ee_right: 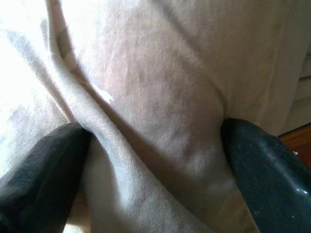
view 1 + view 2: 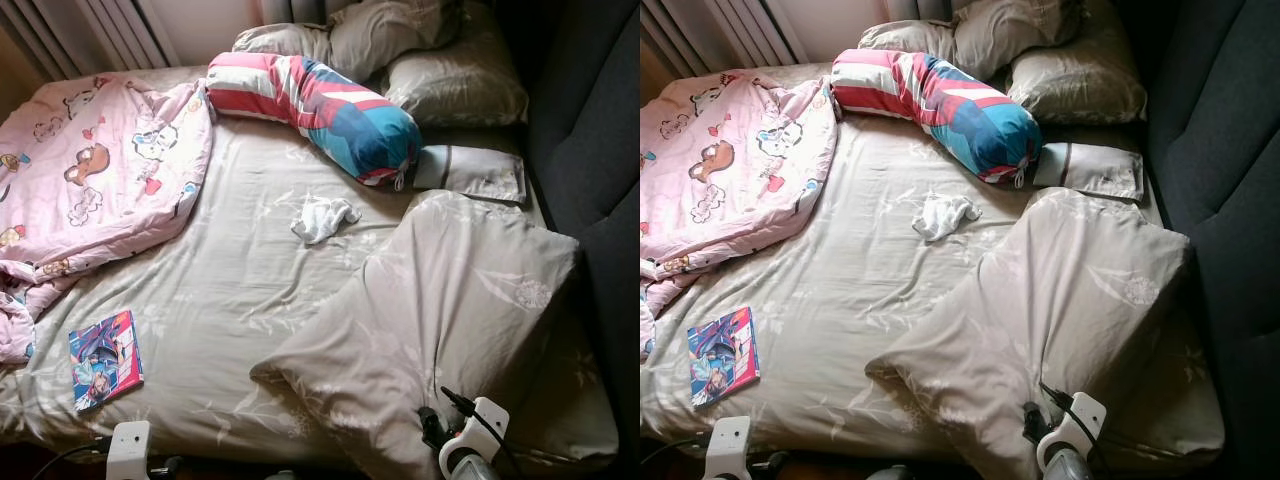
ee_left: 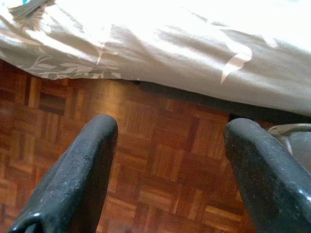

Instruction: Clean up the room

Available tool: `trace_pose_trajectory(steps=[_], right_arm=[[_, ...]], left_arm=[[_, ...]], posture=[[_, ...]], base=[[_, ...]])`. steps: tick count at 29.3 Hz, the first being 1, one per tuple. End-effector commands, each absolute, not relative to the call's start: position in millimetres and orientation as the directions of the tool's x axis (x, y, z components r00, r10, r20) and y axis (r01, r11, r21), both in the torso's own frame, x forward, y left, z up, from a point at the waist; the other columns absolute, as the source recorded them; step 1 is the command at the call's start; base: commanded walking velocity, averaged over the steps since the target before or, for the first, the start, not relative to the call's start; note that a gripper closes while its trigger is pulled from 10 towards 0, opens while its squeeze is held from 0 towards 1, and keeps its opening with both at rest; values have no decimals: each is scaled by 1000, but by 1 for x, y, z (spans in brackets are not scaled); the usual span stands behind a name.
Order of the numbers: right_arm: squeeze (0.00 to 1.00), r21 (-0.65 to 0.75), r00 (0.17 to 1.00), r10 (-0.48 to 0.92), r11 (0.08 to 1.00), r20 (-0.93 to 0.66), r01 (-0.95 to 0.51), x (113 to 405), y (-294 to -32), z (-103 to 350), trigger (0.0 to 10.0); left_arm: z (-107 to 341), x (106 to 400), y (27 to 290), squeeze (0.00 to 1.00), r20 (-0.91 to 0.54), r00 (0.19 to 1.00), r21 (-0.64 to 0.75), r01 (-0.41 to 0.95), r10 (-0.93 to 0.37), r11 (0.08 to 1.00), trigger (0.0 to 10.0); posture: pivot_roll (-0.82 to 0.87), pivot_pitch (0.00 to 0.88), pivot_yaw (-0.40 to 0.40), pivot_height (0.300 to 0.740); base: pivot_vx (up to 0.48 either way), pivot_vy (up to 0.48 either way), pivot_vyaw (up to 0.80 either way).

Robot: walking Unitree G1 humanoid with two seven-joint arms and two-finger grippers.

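While both arms stay low at the near side of the bed, the right end effector is spread wide with folds of a big beige pillow between its fingers, touching the cloth but not clenched on it. Over the wooden floor beside the bed edge, the left end effector hangs released. One book, one white rag, one striped bolster and one pink quilt lie on the bed.
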State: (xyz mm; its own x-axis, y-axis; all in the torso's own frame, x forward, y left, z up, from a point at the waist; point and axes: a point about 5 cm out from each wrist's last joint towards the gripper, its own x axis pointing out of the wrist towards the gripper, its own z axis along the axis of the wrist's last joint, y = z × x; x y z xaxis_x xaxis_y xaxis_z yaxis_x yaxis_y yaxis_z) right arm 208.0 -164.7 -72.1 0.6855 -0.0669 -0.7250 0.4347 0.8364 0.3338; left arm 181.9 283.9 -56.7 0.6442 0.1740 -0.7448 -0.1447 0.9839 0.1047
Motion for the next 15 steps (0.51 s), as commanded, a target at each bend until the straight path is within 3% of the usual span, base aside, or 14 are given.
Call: trace_pose_trajectory(steps=[1,3,4,5,6,15], right_arm=[[0,339,601,11,833,-799,436,183,-142,-87,10000],[0,335,600,6,833,-800,439,183,-141,-87,10000],[0,329,600,-1,835,-800,441,183,-141,-87,8706],[0,328,601,-3,836,-800,441,183,-141,-87,8706],[0,326,600,-4,837,-800,440,183,-141,-87,0],[0,327,605,-8,835,-796,442,184,-143,-86,0]], left_arm=[[-59,170,292,0,-763,618,138,-128,188,982,10000],[-58,170,294,0,-763,618,144,-124,190,982,10000],[-58,169,295,0,-762,619,146,-124,191,982,10000],[-58,169,295,0,-762,619,146,-124,192,981,10000],[-58,169,295,0,-762,619,147,-123,192,981,10000],[-57,169,297,0,-762,619,152,-114,190,982,10000]], posture=[[235,264,165,740],[242,271,171,740],[247,273,173,740],[247,273,173,740],[247,273,174,740],[243,269,178,740]], base=[[0,0,0],[0,0,0],[0,0,0],[0,0,0],[0,0,0],[0,0,0]])
